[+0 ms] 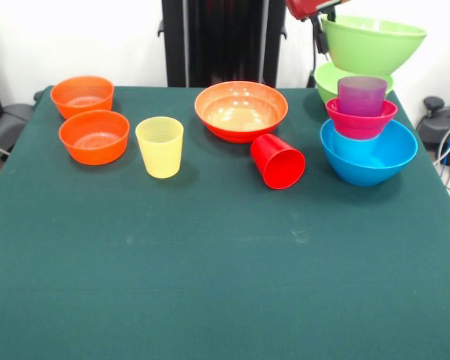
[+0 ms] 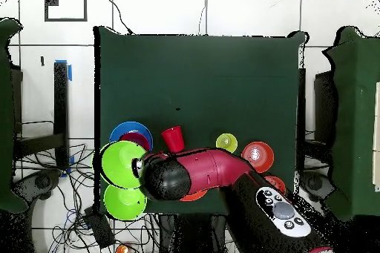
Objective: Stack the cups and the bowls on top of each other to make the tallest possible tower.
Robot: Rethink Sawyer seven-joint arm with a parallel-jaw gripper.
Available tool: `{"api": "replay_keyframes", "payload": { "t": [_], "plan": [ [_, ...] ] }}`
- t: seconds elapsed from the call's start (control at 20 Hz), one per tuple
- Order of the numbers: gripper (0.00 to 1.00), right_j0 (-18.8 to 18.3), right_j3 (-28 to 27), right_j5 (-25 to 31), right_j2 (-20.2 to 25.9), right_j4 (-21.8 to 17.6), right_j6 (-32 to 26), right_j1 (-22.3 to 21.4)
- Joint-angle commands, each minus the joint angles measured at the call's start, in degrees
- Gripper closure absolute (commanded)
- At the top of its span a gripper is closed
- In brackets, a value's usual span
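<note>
My gripper (image 1: 321, 31) is shut on the rim of a lime green bowl (image 1: 373, 43) and holds it in the air at the far right. A second lime green bowl (image 1: 331, 78) sits on the table below it. In front stands a stack: a blue bowl (image 1: 375, 161), something light blue (image 1: 349, 144) inside it, a magenta bowl (image 1: 361, 124) on that, and a purple cup (image 1: 361, 95) on top. A red cup (image 1: 277, 161) lies on its side. A yellow cup (image 1: 160, 147) stands upright. In the overhead view the held bowl (image 2: 119, 164) is beside the gripper (image 2: 138, 166).
A wide orange bowl (image 1: 241, 110) sits at the far middle. Two small orange bowls (image 1: 81, 95) (image 1: 94, 136) sit at the far left. The green table (image 1: 210, 285) has a wide bare near half. The black pedestal (image 1: 223, 41) stands behind.
</note>
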Motion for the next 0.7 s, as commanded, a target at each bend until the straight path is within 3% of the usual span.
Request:
{"api": "replay_keyframes", "payload": {
  "t": [0.05, 0.7],
  "plan": [
    [1.00, 1.1, 1.2, 1.6, -1.2, -1.6, 2.5, 2.2],
    [1.00, 1.2, -0.3, 2.0, -2.4, -2.8, 1.9, 3.0]
  ]
}}
